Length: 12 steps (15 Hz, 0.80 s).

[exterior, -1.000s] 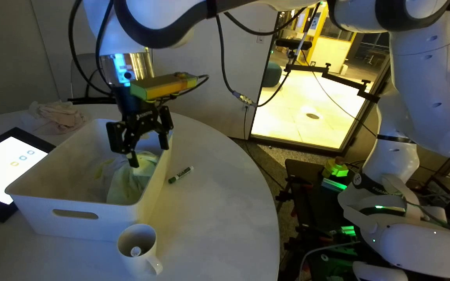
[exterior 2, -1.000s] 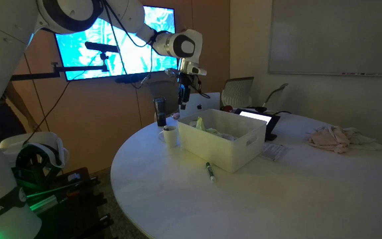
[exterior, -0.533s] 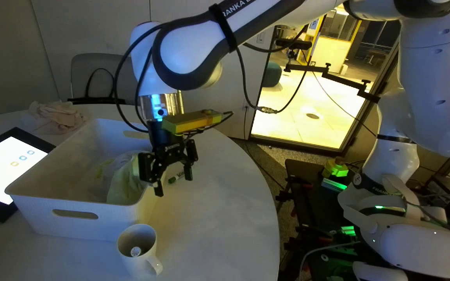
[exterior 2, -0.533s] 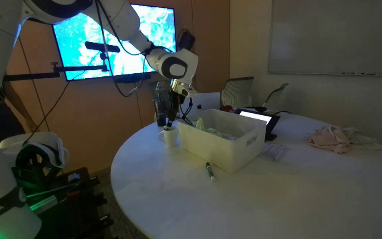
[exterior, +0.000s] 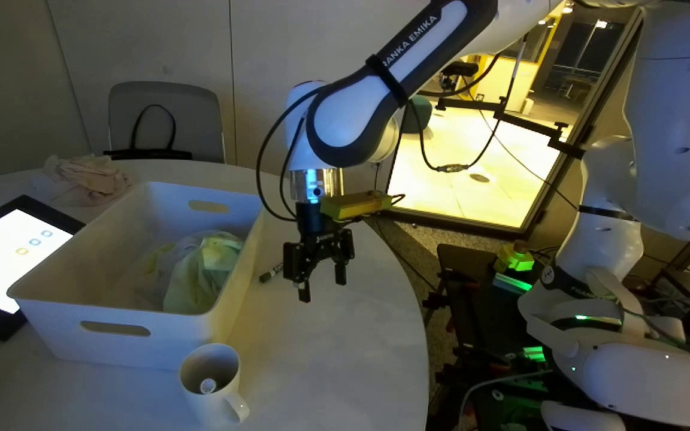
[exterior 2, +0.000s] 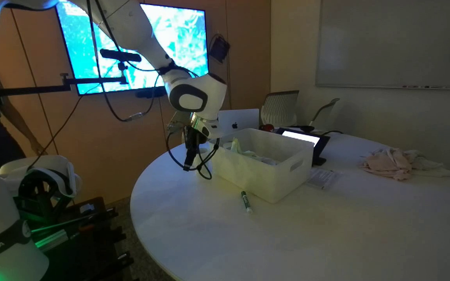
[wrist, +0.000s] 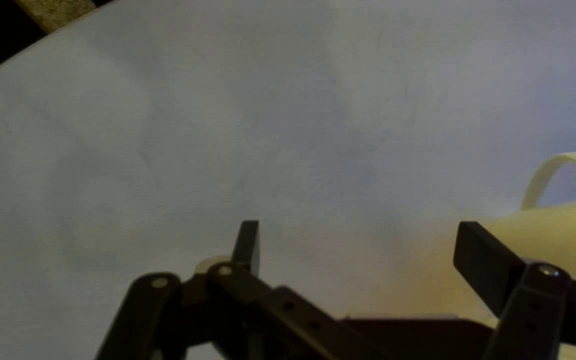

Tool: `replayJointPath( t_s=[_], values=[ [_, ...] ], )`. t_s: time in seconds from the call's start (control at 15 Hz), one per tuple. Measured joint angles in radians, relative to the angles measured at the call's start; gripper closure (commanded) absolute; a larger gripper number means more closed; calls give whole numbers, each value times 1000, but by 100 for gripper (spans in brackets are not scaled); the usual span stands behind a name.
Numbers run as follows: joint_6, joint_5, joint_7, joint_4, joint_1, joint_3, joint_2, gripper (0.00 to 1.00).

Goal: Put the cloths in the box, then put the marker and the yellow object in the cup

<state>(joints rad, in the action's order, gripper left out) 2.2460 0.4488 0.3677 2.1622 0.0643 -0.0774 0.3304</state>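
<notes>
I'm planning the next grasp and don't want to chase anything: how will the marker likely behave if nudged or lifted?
The marker may roll if nudged sideways: it looks cylindrical and lies on its side on the flat tabletop. Its straight, slim body suggests it should stay stiff when lifted, and probably feel light.

1. Box [exterior: 111, 350] on table [exterior: 345, 359]. Cloths [exterior: 201, 275] inside box, in its right half in an exterior view.
2. Cup [exterior: 201, 410] upright on table, in front of box's near right corner in an exterior view; contact can't be told. Unidentified object [exterior: 208, 385] inside cup.
3. Marker [exterior 2: 246, 201] flat on table, outside box, just beside it in both exterior views.
4. In an exterior view: tabletop screen [exterior: 15, 263] left of box; fabric heap [exterior: 90, 176] behind box, to the left; chair [exterior: 165, 117] behind table.
5. In an exterior view: laptop [exterior 2: 244, 117] behind box's left part.
6. Gripper [exterior: 322, 284] above table, right of box, partly in front of marker in an exterior view.
</notes>
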Motion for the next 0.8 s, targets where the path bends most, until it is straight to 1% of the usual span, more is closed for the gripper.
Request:
replayJointPath(
  t_s=[0.13, 0.2, 0.33, 0.6, 0.8],
  values=[
    [23, -13, -58, 47, -11, 15, -21, 0],
    [28, -39, -83, 62, -14, 27, -27, 0],
    [38, -133, -126, 82, -21, 56, -31, 0],
    [46, -363, -204, 97, -38, 114, -22, 0],
    [102, -508, -258, 97, -50, 142, -5, 0]
  ],
)
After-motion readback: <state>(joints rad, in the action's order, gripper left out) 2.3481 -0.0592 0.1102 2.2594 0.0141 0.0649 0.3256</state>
